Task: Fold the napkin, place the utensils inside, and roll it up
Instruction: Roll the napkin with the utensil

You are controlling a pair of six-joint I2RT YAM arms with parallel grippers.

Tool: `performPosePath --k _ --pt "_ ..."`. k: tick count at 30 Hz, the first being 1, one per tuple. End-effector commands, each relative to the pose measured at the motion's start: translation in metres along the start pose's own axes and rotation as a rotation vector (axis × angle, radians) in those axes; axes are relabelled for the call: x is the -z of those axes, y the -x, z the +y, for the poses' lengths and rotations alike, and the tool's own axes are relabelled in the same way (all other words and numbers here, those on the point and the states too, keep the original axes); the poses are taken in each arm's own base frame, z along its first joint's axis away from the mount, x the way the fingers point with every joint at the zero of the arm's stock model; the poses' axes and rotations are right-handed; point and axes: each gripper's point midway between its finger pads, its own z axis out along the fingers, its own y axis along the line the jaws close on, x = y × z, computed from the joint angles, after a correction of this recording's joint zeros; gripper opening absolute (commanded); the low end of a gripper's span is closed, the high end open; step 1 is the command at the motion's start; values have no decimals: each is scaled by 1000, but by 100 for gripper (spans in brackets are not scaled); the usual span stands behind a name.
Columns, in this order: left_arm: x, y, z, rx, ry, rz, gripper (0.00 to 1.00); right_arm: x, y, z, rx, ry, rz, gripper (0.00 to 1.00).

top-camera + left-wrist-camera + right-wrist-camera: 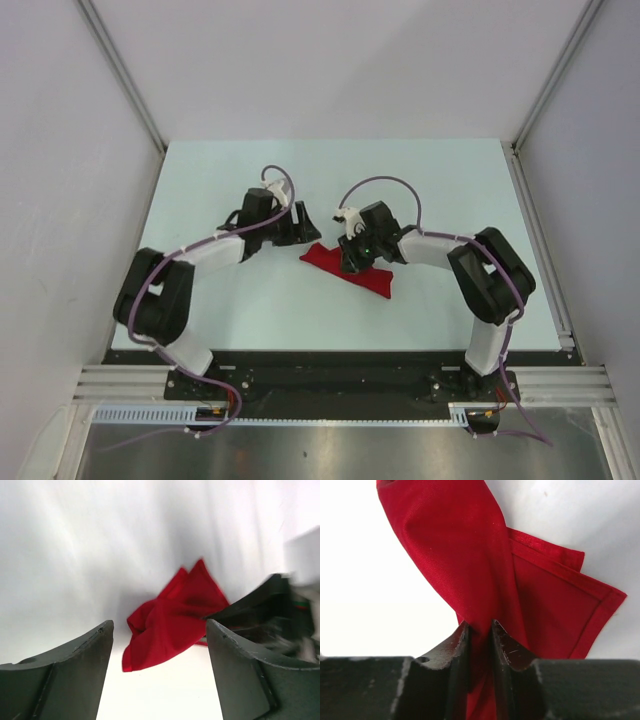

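The red napkin (345, 270) lies crumpled on the pale table near the middle. My right gripper (352, 262) is shut on a fold of it; in the right wrist view the cloth (470, 555) runs up from between the fingers (480, 630). My left gripper (300, 228) is open and empty, just left of the napkin's left tip. In the left wrist view the napkin (170, 617) lies ahead of the gap between the two fingers (157, 645), with the right gripper's dark body (270, 610) on its right side. The orange utensil is out of view.
The pale table (250, 310) is boxed in by grey walls with metal rails on the left (120, 70) and right (545, 230). The arm bases sit on a black rail (330, 375) at the near edge.
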Motion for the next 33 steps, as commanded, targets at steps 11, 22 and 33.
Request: performPosePath --k 11,22,33 --pt "21 -4 -15 -95 -85 -87 80 9 -28 23 -465 374 144 22" --pt "6 -30 -30 -95 -204 -29 77 -5 -38 8 -595 406 175 22" --pt "-20 -44 -32 -52 -272 30 29 -4 -32 1 -629 434 162 36"
